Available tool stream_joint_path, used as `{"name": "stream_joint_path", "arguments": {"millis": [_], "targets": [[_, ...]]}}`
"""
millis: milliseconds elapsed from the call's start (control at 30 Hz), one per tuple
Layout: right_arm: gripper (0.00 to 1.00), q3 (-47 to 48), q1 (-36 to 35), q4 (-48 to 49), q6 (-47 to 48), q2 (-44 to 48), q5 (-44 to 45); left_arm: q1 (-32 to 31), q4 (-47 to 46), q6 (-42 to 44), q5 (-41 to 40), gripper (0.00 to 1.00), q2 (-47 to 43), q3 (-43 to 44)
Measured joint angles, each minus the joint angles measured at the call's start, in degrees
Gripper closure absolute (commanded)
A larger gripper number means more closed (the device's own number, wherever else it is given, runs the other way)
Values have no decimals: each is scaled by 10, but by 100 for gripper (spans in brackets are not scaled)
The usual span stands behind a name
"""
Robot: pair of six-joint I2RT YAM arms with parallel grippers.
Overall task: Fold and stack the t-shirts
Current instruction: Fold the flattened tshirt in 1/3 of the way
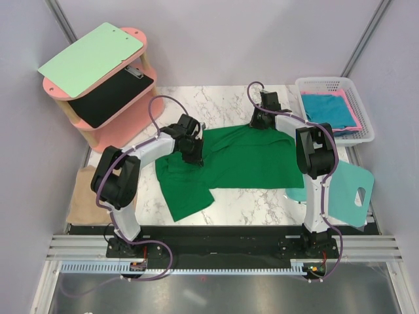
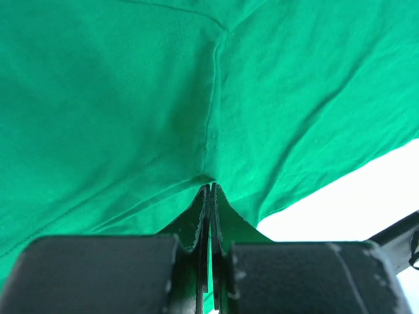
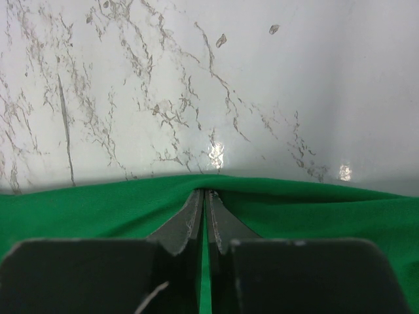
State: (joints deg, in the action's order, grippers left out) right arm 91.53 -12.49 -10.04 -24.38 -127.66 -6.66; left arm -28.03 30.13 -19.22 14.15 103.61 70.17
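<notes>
A dark green t-shirt (image 1: 239, 160) lies spread and partly folded across the marble table. My left gripper (image 1: 194, 155) is shut on its cloth near the left side; the left wrist view shows green fabric (image 2: 163, 98) pinched between the jaws. My right gripper (image 1: 256, 122) is shut on the shirt's far edge; the right wrist view shows a green fold (image 3: 98, 209) held between the jaws. A teal-blue t-shirt (image 1: 325, 106) lies over a pink one (image 1: 353, 116) in the white basket. A tan-beige t-shirt (image 1: 85, 196) lies on the table's front left corner.
The white basket (image 1: 364, 104) stands at the back right. A mint-teal board with a hole (image 1: 350, 193) leans at the right edge. A pink two-tier stand (image 1: 124, 114) at the back left carries a pale green clipboard (image 1: 91, 57).
</notes>
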Motion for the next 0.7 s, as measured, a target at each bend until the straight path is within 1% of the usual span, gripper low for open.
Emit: {"name": "stream_joint_path", "arguments": {"millis": [200, 467, 600, 700], "targets": [[89, 0, 0, 0, 0, 0, 0, 20, -16, 0, 2, 98, 5, 3], [89, -10, 2, 8, 0, 5, 0, 86, -22, 0, 9, 98, 13, 52], [89, -21, 6, 9, 0, 12, 0, 111, -14, 0, -20, 98, 39, 104], [86, -27, 8, 6, 1, 18, 1, 115, 0, 2, -51, 98, 85, 164]]}}
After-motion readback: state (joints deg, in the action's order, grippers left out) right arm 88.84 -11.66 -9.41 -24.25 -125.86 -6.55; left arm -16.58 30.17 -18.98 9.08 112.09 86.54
